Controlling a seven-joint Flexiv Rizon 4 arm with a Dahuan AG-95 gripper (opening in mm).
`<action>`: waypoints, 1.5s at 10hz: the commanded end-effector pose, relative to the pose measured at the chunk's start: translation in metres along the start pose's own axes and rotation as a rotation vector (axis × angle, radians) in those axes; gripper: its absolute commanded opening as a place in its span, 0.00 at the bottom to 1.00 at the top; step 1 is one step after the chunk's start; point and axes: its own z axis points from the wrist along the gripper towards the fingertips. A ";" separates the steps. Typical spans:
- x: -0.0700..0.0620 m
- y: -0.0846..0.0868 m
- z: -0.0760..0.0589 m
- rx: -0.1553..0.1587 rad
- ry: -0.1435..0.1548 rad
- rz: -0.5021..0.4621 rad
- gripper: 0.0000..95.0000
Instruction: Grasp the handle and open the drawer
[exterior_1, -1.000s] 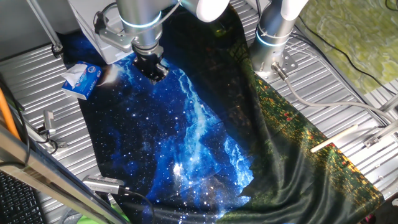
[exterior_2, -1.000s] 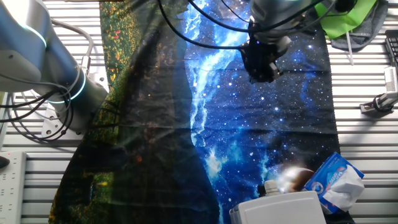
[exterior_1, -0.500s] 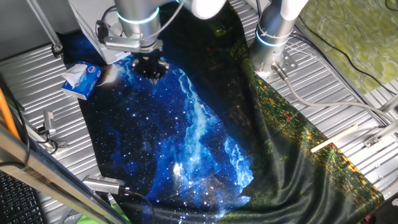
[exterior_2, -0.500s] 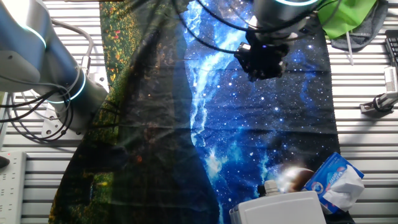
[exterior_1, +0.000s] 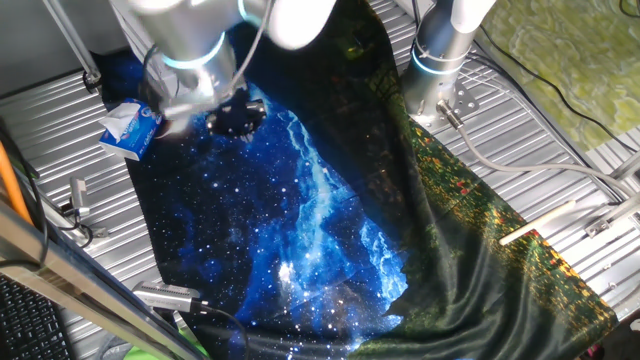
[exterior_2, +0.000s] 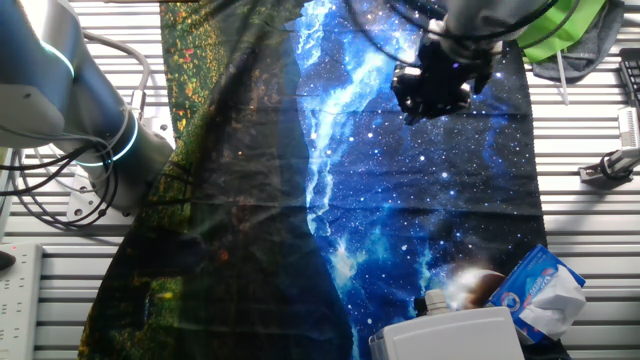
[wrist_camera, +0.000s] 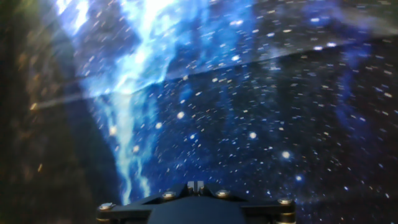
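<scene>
The pale grey-white drawer unit (exterior_2: 450, 335) shows at the bottom edge of the other fixed view, with a small pale knob (exterior_2: 434, 299) on its near face. In the one fixed view my arm hides the unit. My gripper (exterior_1: 237, 118) hangs over the starry blue cloth (exterior_1: 290, 220), tilted, a short way from the unit; it also shows in the other fixed view (exterior_2: 432, 95). In the hand view the fingertips (wrist_camera: 196, 185) are together with nothing between them, and only cloth lies ahead.
A small blue-and-white carton (exterior_1: 130, 128) lies beside the unit, also in the other fixed view (exterior_2: 540, 290). A second arm's base (exterior_1: 440, 50) stands at the cloth's dark edge. A green cloth (exterior_2: 560, 30) and a clamp (exterior_2: 610, 165) lie on the ribbed table.
My arm has swung and tilted, and the gripper has shifted slightly away from the drawer unit over the cloth. The unit and carton have not moved.
</scene>
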 end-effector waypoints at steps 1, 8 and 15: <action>-0.003 -0.001 0.003 0.037 0.259 0.118 0.00; -0.004 -0.002 0.008 0.163 0.262 0.151 0.00; -0.004 -0.002 0.008 0.179 0.259 0.148 0.00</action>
